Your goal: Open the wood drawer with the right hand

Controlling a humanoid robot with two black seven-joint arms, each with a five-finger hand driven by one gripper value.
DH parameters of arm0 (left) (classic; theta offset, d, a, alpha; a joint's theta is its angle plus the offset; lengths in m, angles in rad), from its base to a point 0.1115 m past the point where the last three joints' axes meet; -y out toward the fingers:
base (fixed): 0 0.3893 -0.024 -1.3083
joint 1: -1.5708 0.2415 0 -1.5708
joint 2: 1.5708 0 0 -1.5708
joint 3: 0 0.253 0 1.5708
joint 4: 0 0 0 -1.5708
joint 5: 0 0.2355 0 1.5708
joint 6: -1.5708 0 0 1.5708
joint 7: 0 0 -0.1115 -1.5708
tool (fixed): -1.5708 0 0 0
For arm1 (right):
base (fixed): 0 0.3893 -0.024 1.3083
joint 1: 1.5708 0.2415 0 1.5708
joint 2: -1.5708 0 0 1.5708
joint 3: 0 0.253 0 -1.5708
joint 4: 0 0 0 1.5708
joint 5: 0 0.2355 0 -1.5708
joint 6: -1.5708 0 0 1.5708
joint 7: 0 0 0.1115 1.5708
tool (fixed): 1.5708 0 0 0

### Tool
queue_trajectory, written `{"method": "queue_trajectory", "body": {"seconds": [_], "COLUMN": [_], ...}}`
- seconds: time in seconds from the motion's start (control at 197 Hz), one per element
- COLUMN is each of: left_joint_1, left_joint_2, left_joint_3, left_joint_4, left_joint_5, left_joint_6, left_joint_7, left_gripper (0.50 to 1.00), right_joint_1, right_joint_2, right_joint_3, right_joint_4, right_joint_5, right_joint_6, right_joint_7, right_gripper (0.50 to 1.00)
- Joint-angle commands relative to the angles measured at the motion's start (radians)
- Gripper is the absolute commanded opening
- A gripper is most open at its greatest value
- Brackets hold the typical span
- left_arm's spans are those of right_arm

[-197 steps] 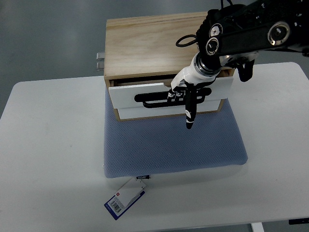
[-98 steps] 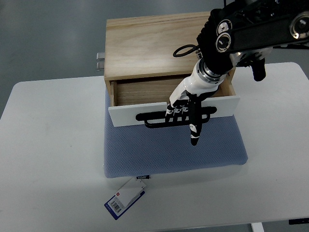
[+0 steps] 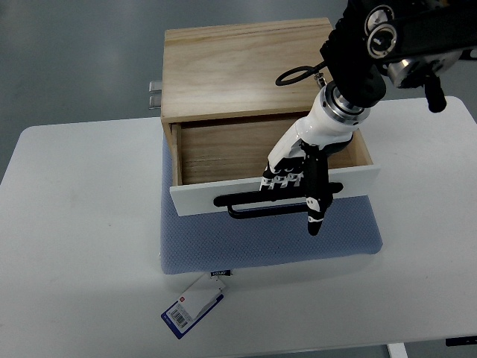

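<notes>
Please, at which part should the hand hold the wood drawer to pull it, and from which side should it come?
Grip the black handle on the white front of the wood drawer. It is a horizontal bar standing off the panel, so fingers can hook over it from above. The right hand does so now, fingers curled around the bar, reaching over the open drawer.

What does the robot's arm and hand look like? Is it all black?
Not all black. The right arm is bulky and black, with round silver discs at its joints and a thin black cable looping out. The wrist is white, and the right hand has slim black fingers with small white patches.
</notes>
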Motion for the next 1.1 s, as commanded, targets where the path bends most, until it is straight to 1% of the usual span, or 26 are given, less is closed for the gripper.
{"method": "queue_trajectory", "body": {"seconds": [0.0, 0.102, 0.153, 0.158, 0.27, 0.32, 0.326, 0.346, 0.397, 0.402, 0.443, 0.463, 0.514, 0.519, 0.529, 0.57, 0.621, 0.626, 0.656, 0.702, 0.707, 0.799, 0.865, 0.916, 0.921, 1.094], "left_joint_1": [-0.001, 0.0, 0.0, 0.0, 0.0, 0.0, 0.0, 0.0, 0.0, 0.0, -0.001, 0.0, 0.0, 0.0, 0.0, 0.0, 0.0, 0.0, 0.0, 0.0, 0.0, 0.0, 0.0, 0.0, -0.001, 0.0], "left_joint_2": [0.0, 0.0, 0.0, 0.0, 0.0, 0.0, 0.0, 0.0, 0.0, 0.0, 0.0, 0.0, 0.0, 0.0, 0.0, 0.0, 0.0, 0.0, 0.0, 0.0, 0.0, 0.0, 0.0, 0.0, 0.0, 0.0], "left_joint_3": [0.001, 0.001, 0.001, 0.001, 0.001, 0.001, 0.001, 0.001, 0.001, 0.0, 0.0, 0.0, 0.0, 0.0, 0.0, -0.002, -0.002, 0.0, 0.0, 0.0, 0.0, 0.0, 0.0, 0.0, 0.0, 0.0], "left_joint_4": [-0.002, -0.002, -0.002, -0.002, -0.002, -0.002, -0.003, -0.003, -0.003, -0.005, -0.006, -0.006, -0.006, -0.005, -0.005, -0.003, -0.003, -0.002, -0.002, -0.002, -0.002, -0.003, -0.005, -0.005, -0.005, -0.002], "left_joint_5": [0.0, 0.0, 0.0, 0.0, 0.0, 0.0, 0.0, 0.0, 0.0, 0.001, 0.001, 0.001, 0.001, 0.001, 0.001, 0.0, 0.0, 0.0, 0.0, 0.0, 0.0, 0.0, 0.001, 0.001, 0.001, 0.0], "left_joint_6": [0.0, 0.0, 0.0, 0.0, 0.0, 0.0, 0.0, 0.0, 0.0, 0.0, 0.0, 0.0, 0.0, 0.0, 0.0, 0.0, 0.0, 0.0, 0.0, 0.0, 0.0, 0.0, 0.0, 0.0, 0.0, 0.0], "left_joint_7": [-0.001, -0.001, -0.001, -0.001, -0.001, -0.001, -0.001, -0.001, -0.001, -0.001, -0.001, 0.001, 0.001, 0.001, -0.001, 0.001, 0.001, 0.001, -0.001, -0.001, 0.001, -0.001, 0.001, 0.001, 0.001, 0.001], "left_gripper": [1.0, 1.0, 1.0, 1.0, 1.0, 1.0, 1.0, 1.0, 1.0, 1.0, 1.0, 1.0, 1.0, 1.0, 1.0, 1.0, 1.0, 1.0, 1.0, 1.0, 1.0, 1.0, 1.0, 1.0, 1.0, 1.0], "right_joint_1": [0.025, 0.057, 0.057, 0.058, 0.025, 0.025, -0.035, -0.07, -0.07, -0.168, -0.257, -0.308, -0.308, -0.434, -0.457, -0.546, -0.546, -0.651, -0.721, -0.721, -0.809, -0.96, -1.095, -1.095, -1.183, -1.379], "right_joint_2": [-0.029, -0.109, -0.109, -0.157, -0.259, -0.259, -0.292, -0.307, -0.307, -0.337, -0.346, -0.348, -0.348, -0.345, -0.343, -0.34, -0.34, -0.333, -0.328, -0.328, -0.314, -0.27, -0.222, -0.222, -0.183, -0.047], "right_joint_3": [0.002, 0.015, 0.015, 0.041, 0.118, 0.118, 0.168, 0.199, 0.199, 0.298, 0.389, 0.436, 0.436, 0.563, 0.595, 0.699, 0.7, 0.839, 0.925, 0.925, 1.042, 1.258, 1.436, 1.436, 1.545, 1.792], "right_joint_4": [0.0, -0.024, -0.024, -0.068, -0.237, -0.238, -0.336, -0.383, -0.383, -0.499, -0.59, -0.632, -0.632, -0.74, -0.759, -0.828, -0.828, -0.895, -0.923, -0.923, -0.949, -0.975, -0.978, -0.978, -0.98, -1.018], "right_joint_5": [0.001, -0.001, -0.001, -0.002, -0.007, -0.007, -0.002, -0.002, -0.002, -0.002, -0.015, -0.015, -0.015, -0.016, -0.016, -0.015, -0.015, -0.015, -0.015, -0.015, -0.015, 0.001, 0.001, 0.001, 0.002, 0.002], "right_joint_6": [0.0, 0.0, 0.0, 0.0, 0.0, 0.0, 0.0, 0.0, 0.0, -0.01, -0.042, -0.059, -0.059, -0.104, -0.112, -0.145, -0.145, -0.177, -0.194, -0.194, -0.214, -0.266, -0.315, -0.315, -0.341, -0.356], "right_joint_7": [0.001, -0.001, -0.001, -0.001, 0.001, 0.001, 0.004, 0.008, 0.008, 0.029, 0.046, 0.053, 0.053, 0.062, 0.063, 0.068, 0.068, 0.076, 0.082, 0.082, 0.091, 0.129, 0.2, 0.2, 0.262, 0.436], "right_gripper": [0.938, 0.94, 0.94, 0.94, 0.94, 0.94, 0.94, 0.94, 0.94, 0.94, 0.942, 0.942, 0.942, 0.942, 0.944, 0.944, 0.944, 0.944, 0.944, 0.944, 0.944, 0.944, 0.944, 0.944, 0.944, 0.944]}}
